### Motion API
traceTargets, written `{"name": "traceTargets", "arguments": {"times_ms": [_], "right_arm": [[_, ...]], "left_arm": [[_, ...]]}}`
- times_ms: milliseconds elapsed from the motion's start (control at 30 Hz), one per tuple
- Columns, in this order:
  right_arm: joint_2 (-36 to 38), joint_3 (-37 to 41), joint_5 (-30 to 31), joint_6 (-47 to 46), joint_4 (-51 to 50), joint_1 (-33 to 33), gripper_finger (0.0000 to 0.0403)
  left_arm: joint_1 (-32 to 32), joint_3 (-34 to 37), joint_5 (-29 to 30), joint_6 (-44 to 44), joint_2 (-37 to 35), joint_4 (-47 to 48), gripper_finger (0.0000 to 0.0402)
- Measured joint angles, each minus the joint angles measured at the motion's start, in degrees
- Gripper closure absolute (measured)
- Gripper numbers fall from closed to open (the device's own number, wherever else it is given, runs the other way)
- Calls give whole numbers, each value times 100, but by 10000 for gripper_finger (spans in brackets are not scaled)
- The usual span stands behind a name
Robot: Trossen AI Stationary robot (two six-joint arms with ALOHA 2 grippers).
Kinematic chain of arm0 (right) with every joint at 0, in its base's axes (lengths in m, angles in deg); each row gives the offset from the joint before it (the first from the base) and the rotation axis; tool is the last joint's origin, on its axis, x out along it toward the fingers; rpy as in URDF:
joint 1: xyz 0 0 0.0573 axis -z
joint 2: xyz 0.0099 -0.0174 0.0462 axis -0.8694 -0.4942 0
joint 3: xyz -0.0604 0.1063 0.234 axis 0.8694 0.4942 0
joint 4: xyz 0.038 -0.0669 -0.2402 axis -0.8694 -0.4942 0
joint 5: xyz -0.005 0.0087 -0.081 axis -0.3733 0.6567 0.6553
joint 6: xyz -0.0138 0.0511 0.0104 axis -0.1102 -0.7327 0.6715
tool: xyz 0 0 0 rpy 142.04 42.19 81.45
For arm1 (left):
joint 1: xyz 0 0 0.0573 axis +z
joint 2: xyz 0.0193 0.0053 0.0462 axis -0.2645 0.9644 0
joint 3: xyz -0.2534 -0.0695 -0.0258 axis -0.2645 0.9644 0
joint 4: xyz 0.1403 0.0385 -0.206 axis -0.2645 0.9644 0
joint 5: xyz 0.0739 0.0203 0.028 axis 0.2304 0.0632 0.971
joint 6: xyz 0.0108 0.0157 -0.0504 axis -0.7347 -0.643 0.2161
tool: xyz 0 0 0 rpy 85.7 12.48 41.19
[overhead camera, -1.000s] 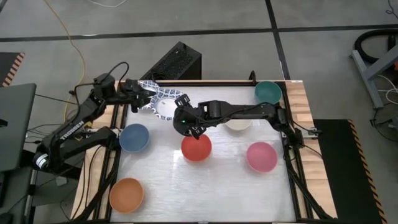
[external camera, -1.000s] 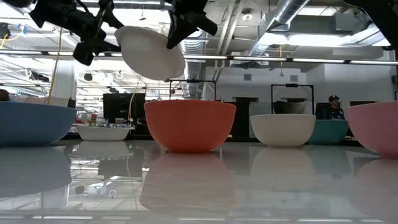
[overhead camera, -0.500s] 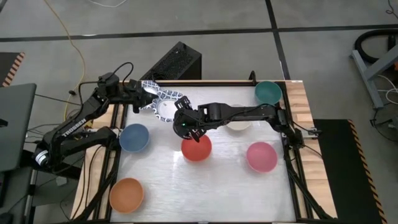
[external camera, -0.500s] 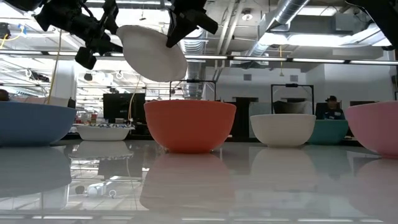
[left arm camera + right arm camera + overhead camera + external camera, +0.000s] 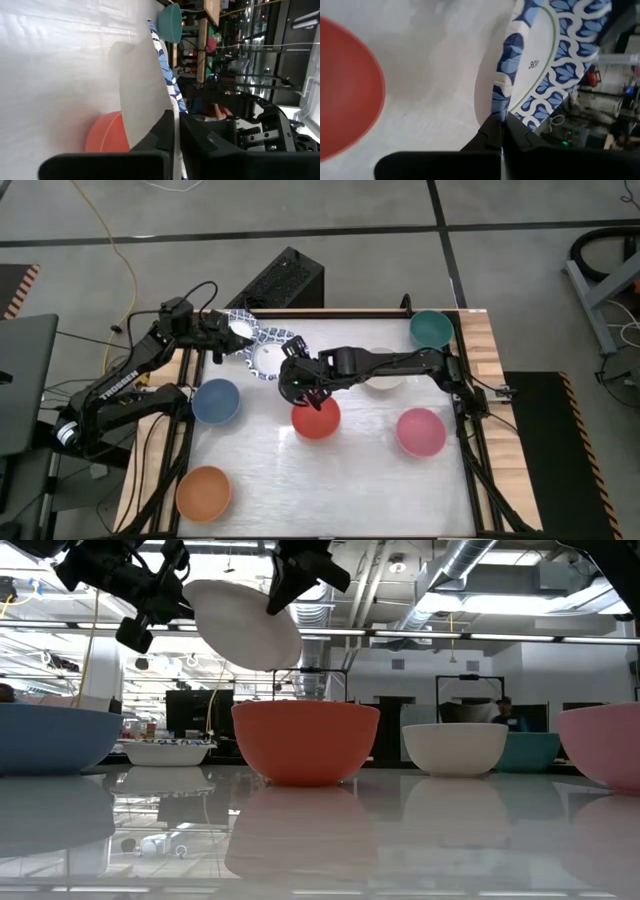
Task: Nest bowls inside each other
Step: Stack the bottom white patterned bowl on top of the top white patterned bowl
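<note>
A blue-and-white patterned bowl (image 5: 265, 352) hangs in the air above the table's far left part. It is tipped on edge, its white outside (image 5: 245, 625) facing the near edge and down. My left gripper (image 5: 232, 340) is shut on its left rim and my right gripper (image 5: 291, 370) on its right rim. Just behind it, another patterned bowl (image 5: 165, 752) stands on the table. The red bowl (image 5: 316, 417) stands under and nearer than my right gripper. Blue (image 5: 215, 400), orange (image 5: 204, 492), pink (image 5: 421, 431), cream (image 5: 384, 381) and teal (image 5: 431, 328) bowls stand apart. My left gripper pinches the bowl's rim (image 5: 171, 106) between its two fingers, one on the white outside and one on the patterned inside. It comes nearly level from the table's left. The bowl is lifted clear and tipped on edge. My right gripper pinches the opposite rim (image 5: 501, 114) the same way, one finger inside and one outside. Its fingers slant down from the table's right. The bowl's patterned inside faces away from the table.
The white table top (image 5: 330, 480) has open room in its near middle, between the orange and pink bowls. Wooden side rails (image 5: 490, 380) border the table. A black box (image 5: 285, 280) stands beyond the far edge. My right arm reaches over the cream bowl.
My left gripper has shut on the left rim of the bowl that my right gripper holds in the air. The bowl stays lifted, tipped much as before. Both arms have kept nearly still.
</note>
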Motion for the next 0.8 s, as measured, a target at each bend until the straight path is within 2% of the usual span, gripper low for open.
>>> {"name": "traceTargets", "arguments": {"times_ms": [300, 500, 667, 800], "right_arm": [[0, -4, -55, -1290, 42, 59, 318], [0, -4, -624, -2016, -4, 93, 257], [0, -4, -814, -2576, -107, 96, 208], [0, -4, -847, -2941, -130, 92, 188]], "left_arm": [[-4, 0, 393, -117, 0, 0, 401], [-9, 0, 708, -174, 0, 0, 401], [-4, 0, 1163, -299, 0, 7, 401], [-4, 0, 1517, -350, 0, 4, 401]]}}
